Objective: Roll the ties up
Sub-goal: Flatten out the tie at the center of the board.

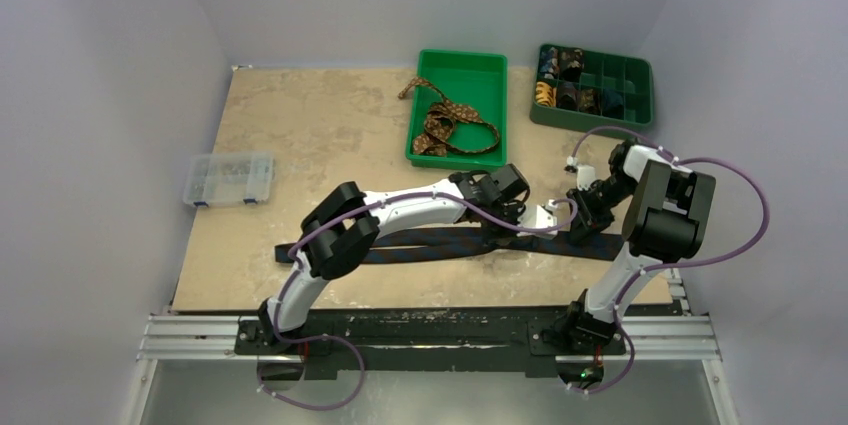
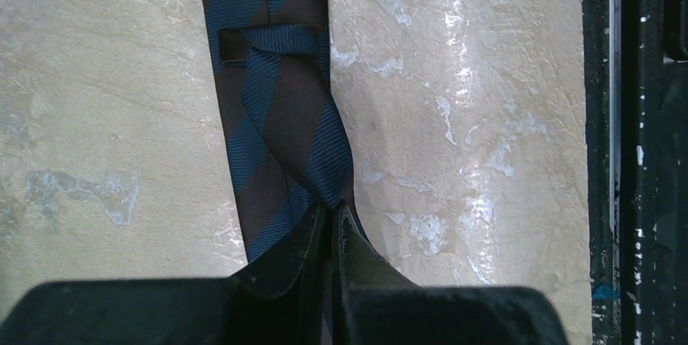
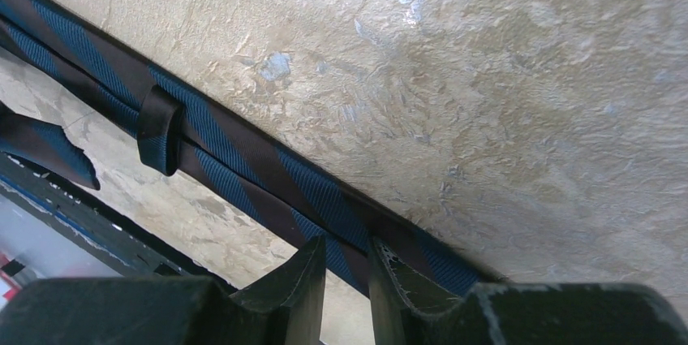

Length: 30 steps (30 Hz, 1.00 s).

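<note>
A long tie with navy and dark brown diagonal stripes [image 1: 440,243] lies doubled across the front of the table. My left gripper [image 1: 500,230] is over its middle. In the left wrist view the tie [image 2: 276,109] folds over itself, and the left gripper [image 2: 333,211] is shut on that fold. My right gripper [image 1: 587,220] is at the tie's right end. In the right wrist view its fingers stand a narrow gap apart at the tie's [image 3: 243,158] edge, the right gripper [image 3: 347,247] pinching nothing. A brown patterned tie [image 1: 445,125] lies loose in a green tray [image 1: 462,57].
A green compartment tray [image 1: 640,95] at the back right holds several rolled coils [image 1: 560,80]. A clear plastic box [image 1: 228,178] sits at the left edge. The black rail [image 2: 633,150] runs along the table's front edge, close to the tie.
</note>
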Available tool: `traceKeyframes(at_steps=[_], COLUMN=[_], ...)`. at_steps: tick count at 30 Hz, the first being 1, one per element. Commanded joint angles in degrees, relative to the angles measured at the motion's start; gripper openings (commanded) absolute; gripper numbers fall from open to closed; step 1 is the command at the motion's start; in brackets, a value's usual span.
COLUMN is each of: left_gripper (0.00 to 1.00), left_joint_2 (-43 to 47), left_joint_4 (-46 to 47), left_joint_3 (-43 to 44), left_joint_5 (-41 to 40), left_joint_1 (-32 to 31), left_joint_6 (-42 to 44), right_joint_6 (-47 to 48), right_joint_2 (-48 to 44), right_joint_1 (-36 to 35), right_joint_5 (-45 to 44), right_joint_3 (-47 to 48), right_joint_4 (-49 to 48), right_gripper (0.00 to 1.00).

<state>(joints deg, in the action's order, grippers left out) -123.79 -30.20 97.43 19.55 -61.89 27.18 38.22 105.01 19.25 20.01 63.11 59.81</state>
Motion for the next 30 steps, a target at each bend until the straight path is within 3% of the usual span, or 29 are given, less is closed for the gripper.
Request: traceKeyframes(at_steps=[1,16,30], left_gripper=[0.00,0.00,0.00], left_joint_2=[-0.53,-7.94,-11.27], left_joint_4=[-5.01,-9.47,-10.31], left_joint_3=[3.34,11.07,18.56], left_joint_5=[2.32,-2.26,-0.29], left_joint_1=[-0.10,-0.08,-0.23], left_joint_6=[2.79,2.60,1.64], right_joint_6=[1.60,1.68,1.78], right_joint_2=[1.07,1.33,0.98], right_joint_1=[0.12,0.10,0.11], right_joint_5=[-0.60,0.20,0.51], right_joint_3=[0.54,-0.27,-0.71], right_joint_4=[-0.84,-0.84,-0.66], right_gripper=[0.26,0.26,0.26])
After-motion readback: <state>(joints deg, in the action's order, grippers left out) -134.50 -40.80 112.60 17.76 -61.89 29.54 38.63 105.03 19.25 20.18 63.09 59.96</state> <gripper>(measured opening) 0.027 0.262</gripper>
